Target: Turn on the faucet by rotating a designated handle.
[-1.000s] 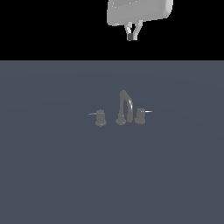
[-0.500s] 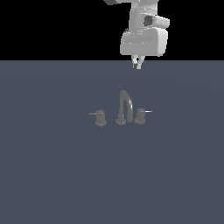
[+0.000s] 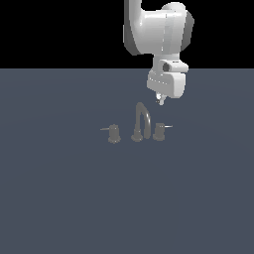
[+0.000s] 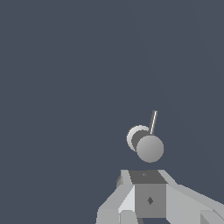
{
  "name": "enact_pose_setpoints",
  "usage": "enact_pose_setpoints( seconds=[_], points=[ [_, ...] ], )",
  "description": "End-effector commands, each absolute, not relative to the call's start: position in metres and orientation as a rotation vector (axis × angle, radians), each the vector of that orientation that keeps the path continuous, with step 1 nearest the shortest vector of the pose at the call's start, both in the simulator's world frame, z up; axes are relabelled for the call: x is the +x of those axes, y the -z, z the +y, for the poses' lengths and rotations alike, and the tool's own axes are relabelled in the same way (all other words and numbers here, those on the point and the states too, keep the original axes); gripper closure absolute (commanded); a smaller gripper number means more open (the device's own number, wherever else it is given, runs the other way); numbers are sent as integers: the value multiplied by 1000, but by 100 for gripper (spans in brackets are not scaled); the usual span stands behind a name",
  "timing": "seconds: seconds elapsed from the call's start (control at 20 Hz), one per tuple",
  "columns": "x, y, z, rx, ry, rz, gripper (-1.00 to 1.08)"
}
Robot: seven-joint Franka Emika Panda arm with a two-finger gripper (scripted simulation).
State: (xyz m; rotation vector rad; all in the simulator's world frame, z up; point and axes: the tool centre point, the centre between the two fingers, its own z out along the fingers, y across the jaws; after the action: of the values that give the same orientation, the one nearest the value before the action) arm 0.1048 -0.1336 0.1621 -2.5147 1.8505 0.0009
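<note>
Clearly the approach step: the gripper (image 3: 159, 102) hangs above and just beyond the handle (image 3: 159, 131), which stands right of the faucet (image 3: 141, 123) spout. Its fingers look nearly together, holding nothing. Next it must descend beside the lever (image 3: 168, 126) and push sideways.

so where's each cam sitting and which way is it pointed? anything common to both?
Exterior view: off the arm, raised, looking down across the grey floor at the faucet; shows the white arm and the gripper above the handle.
Wrist view: on the wrist, looking straight down; shows the gripper body and, beyond it, the handle seen end-on with its lever.
Shared: the handle, the gripper and the floor; the spout and twin knob show only in the exterior view.
</note>
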Motion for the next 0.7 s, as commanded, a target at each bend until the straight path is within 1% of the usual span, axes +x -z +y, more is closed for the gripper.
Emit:
enact_pose_setpoints(
  seconds=[0.0, 0.35, 0.65],
  points=[
    [109, -138, -142, -2465, 0, 1923, 108],
    [114, -88, -158, -2365, -1, 2060, 108],
    [115, -67, -164, -2322, 0, 2115, 108]
  ],
)
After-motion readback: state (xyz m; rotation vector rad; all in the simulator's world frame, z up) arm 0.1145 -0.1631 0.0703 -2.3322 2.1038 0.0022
